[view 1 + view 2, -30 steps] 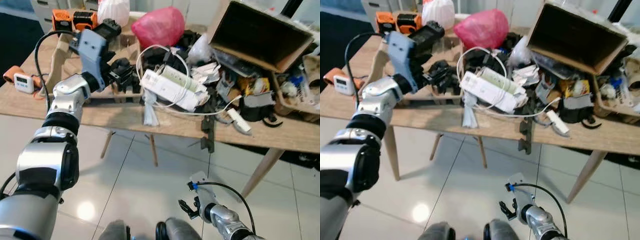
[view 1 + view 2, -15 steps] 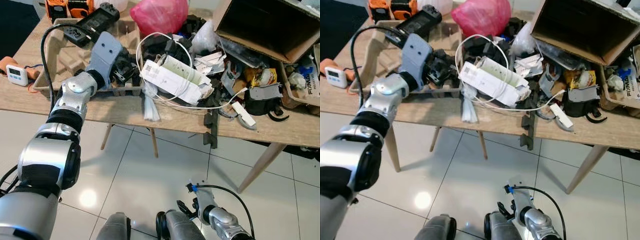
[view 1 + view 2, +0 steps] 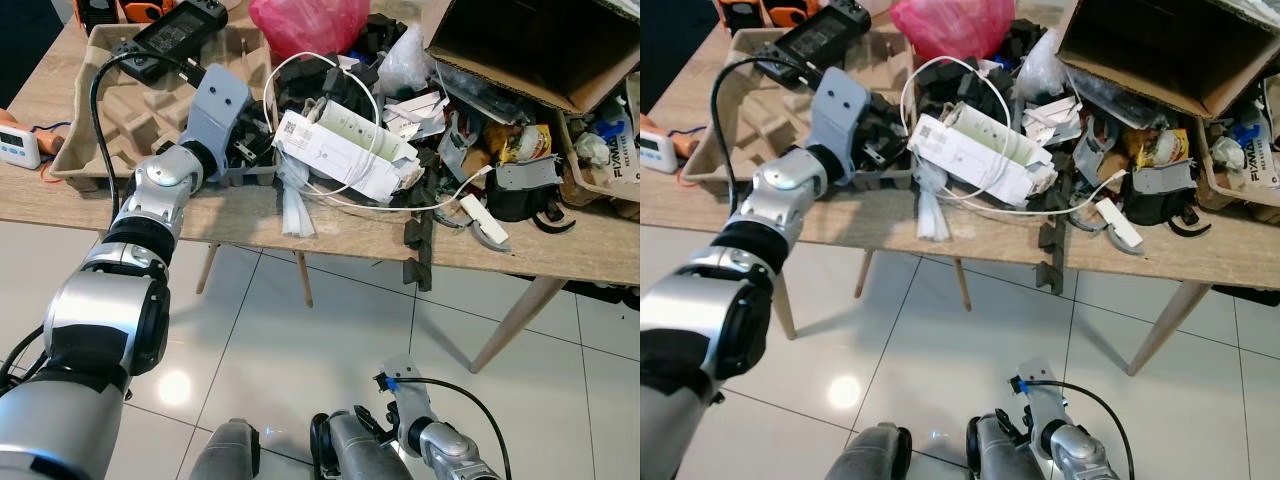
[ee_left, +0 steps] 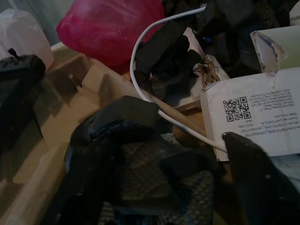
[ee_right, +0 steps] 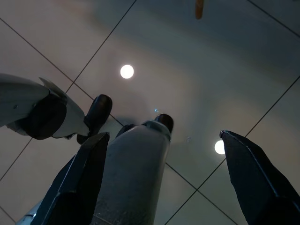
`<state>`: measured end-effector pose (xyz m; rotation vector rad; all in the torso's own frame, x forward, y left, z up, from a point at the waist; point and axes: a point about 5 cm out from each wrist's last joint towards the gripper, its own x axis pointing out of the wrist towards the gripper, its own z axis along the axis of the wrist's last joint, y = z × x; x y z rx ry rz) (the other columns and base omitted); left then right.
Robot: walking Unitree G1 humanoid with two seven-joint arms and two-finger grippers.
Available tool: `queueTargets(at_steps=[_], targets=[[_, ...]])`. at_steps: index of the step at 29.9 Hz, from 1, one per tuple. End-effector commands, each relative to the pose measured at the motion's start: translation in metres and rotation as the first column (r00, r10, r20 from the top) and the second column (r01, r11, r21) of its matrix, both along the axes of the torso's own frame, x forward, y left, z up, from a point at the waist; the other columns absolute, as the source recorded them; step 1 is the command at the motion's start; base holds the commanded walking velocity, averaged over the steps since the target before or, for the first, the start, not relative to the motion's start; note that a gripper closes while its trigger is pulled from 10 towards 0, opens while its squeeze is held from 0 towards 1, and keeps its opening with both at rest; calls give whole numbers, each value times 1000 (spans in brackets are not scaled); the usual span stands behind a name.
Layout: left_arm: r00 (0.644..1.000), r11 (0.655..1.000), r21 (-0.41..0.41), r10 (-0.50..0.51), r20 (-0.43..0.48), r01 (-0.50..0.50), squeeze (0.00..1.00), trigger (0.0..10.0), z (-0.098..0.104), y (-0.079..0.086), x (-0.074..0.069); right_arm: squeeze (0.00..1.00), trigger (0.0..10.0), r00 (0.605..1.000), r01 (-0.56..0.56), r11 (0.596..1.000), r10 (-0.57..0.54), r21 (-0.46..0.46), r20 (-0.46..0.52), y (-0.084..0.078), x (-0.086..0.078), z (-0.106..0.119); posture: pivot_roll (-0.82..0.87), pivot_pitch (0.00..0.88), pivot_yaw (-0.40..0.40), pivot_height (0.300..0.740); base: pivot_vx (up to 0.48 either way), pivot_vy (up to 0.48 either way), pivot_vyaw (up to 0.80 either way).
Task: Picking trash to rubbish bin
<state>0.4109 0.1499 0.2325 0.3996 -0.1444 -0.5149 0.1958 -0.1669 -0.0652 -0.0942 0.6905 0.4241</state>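
Reach belongs to the left end effector (image 4: 159,187), fingers spread, poised over dark crumpled trash (image 4: 140,154) in the cardboard tray beside the white box (image 3: 335,155). Right end effector (image 5: 159,178) hangs open over floor tiles.

Left gripper (image 4: 159,187) reaches over the wooden table (image 3: 330,235), fingers spread; right gripper (image 5: 159,178) hangs below it, fingers apart
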Motion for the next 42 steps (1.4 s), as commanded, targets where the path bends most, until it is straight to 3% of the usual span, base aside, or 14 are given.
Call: queueTargets(at_steps=[1,16,23,26,27,28,29,30,31,33,35,36,40,42], targets=[[999,1000,-8,3,-51,-4,0,0,-10,-2,0,0,10000,1000,14,1000,-14,-1,-23,-4,-9,-4,16,253,-48,740,0,0,0],[992,994,16,112,-57,-111,0,0,-17,13,0,0,10000,1000,15,1000,-15,-6,-20,-7,-7,-3,27,232,-57,740,0,0,0],[993,962,-255,79,-83,-98,0,0,-4,15,2,0,10000,1000,21,1000,-21,-5,-15,-8,-4,-2,34,223,-58,740,0,0,0],[1000,848,-530,-8,-8,2,0,0,28,15,4,0,10000,1000,24,1000,-24,-6,-11,-8,-1,0,43,215,-57,740,0,0,0],[1000,848,-530,-8,-8,2,0,0,28,15,4,0,10000,1000,24,1000,-24,-6,-11,-8,-1,0,43,215,-57,740,0,0,0],[1000,814,-580,-25,18,31,0,0,36,15,4,0,10000,1000,25,1000,-25,-7,-10,-8,0,0,43,215,-57,740,0,0,0],[994,737,-667,-81,79,113,0,0,54,16,3,0,10000,1000,27,1000,-27,-7,-7,-9,2,1,47,212,-57,740,0,0,0],[994,737,-667,-81,79,113,0,0,54,16,3,0,10000,1000,27,1000,-27,-7,-7,-9,2,1,47,212,-57,740,0,0,0],[980,663,-723,-145,134,196,0,0,67,15,1,0,10000,1000,29,1000,-29,-8,-6,-9,4,2,56,204,-55,740,0,0,0],[974,640,-734,-168,153,226,0,0,71,14,1,0,10000,1000,29,1000,-29,-8,-5,-9,5,2,56,204,-55,740,0,0,0],[942,572,-753,-268,203,325,0,0,77,10,-3,0,10000,1000,31,1000,-31,-8,-2,-8,6,3,62,199,-57,740,0,0,0],[942,572,-753,-268,203,325,0,0,77,10,-3,0,10000,1000,31,1000,-31,-8,-2,-8,6,3,62,199,-57,740,0,0,0],[849,475,-739,-466,249,478,0,314,71,-10,-13,0,10000,999,39,999,-39,-4,10,-7,12,6,77,187,-57,740,0,0,0],[849,475,-739,-466,249,478,0,314,71,-10,-13,0,10000,999,39,999,-39,-4,10,-7,12,6,77,187,-57,740,0,0,0]])
